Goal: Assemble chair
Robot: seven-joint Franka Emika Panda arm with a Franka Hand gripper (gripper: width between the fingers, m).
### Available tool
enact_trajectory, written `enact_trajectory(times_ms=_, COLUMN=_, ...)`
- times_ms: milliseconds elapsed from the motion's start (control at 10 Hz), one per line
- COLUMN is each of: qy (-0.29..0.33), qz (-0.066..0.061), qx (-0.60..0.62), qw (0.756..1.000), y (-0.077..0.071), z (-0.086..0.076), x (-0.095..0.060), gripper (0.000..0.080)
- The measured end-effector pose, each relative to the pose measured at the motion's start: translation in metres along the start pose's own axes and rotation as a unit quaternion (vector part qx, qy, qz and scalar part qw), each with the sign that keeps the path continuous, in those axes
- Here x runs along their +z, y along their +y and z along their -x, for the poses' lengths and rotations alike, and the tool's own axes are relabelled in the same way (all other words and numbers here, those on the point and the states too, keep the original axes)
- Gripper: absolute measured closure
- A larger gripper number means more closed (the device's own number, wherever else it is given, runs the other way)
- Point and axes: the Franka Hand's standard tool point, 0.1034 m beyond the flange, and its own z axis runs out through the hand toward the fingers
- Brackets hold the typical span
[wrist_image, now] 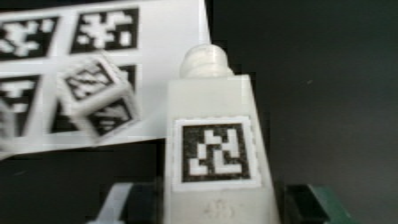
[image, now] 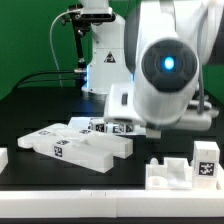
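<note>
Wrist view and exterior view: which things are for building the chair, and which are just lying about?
For the chair:
white plastic post with a rounded peg and a tag
long white tagged plastic pieces

Just lying about:
flat white marker board
thin black cables at the back

Wrist view, soft focus: tool [wrist_image: 217, 208] shows only fingertips [wrist_image: 125, 205] at the frame edge; grip on the tagged chair part [wrist_image: 214, 120] unreadable. Marker board [wrist_image: 71, 50] cropped. Exterior view: arm housing [image: 165, 70] hides tool. White block [image: 3, 158] at 9 o'clock cropped. Tags [image: 105, 127] near centre too small to read.
</note>
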Motion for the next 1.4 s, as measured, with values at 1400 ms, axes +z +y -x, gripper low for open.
enact_trajectory(times_ms=1400, qy=0.510, qz=-0.030, qx=-0.065, qw=0.857, y=0.000, z=-0.026, x=-0.159, gripper=0.0515)
